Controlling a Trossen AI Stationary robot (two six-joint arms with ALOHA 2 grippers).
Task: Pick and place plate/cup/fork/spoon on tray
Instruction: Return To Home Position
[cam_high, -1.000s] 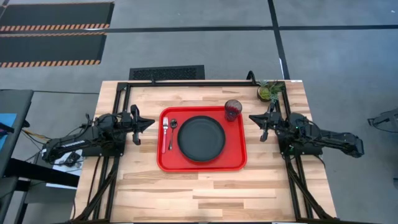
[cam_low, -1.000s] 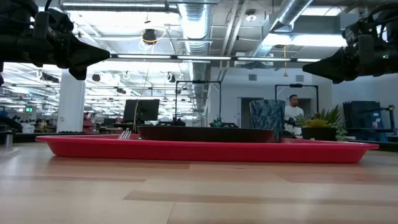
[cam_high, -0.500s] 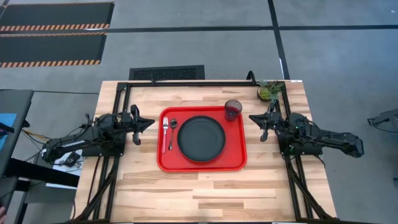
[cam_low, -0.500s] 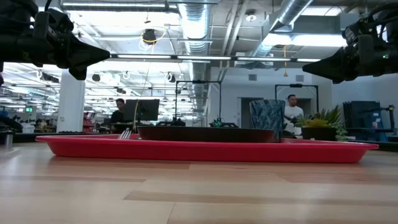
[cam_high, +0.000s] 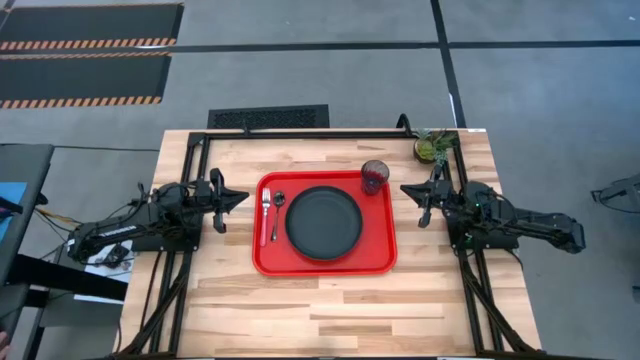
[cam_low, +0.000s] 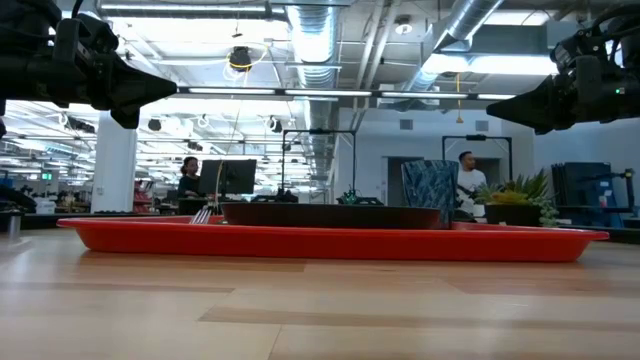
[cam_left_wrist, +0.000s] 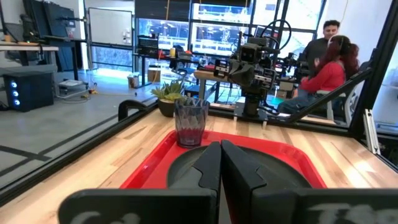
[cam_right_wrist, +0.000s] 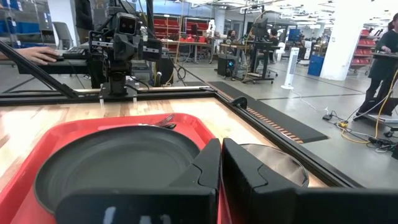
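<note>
At table centre, the red tray (cam_high: 325, 266) carries all four items. The black plate (cam_high: 324, 222) sits in its middle. The fork (cam_high: 265, 218) and spoon (cam_high: 277, 212) lie side by side along the tray's left part, with the fork outermost and the spoon between fork and plate. The tinted cup (cam_high: 375, 176) stands upright in the far right corner, just beside the plate's rim.

Left gripper (cam_high: 243, 199): held above the table (cam_high: 330, 310) just left of the tray, tip pointing toward it, jaws together and empty, as its wrist view confirms.

Right gripper (cam_high: 404, 188): mirrored position just right of the tray, near the cup, jaws likewise pressed together on nothing.

A potted plant (cam_high: 434, 147) stands at the table's far right corner.

Compared with one second earlier, neither arm nor any tray item has shifted. The sole change lies in the room behind, low view: a person (cam_low: 188, 175) now stands beside the monitor (cam_low: 226, 177), where none showed before.
</note>
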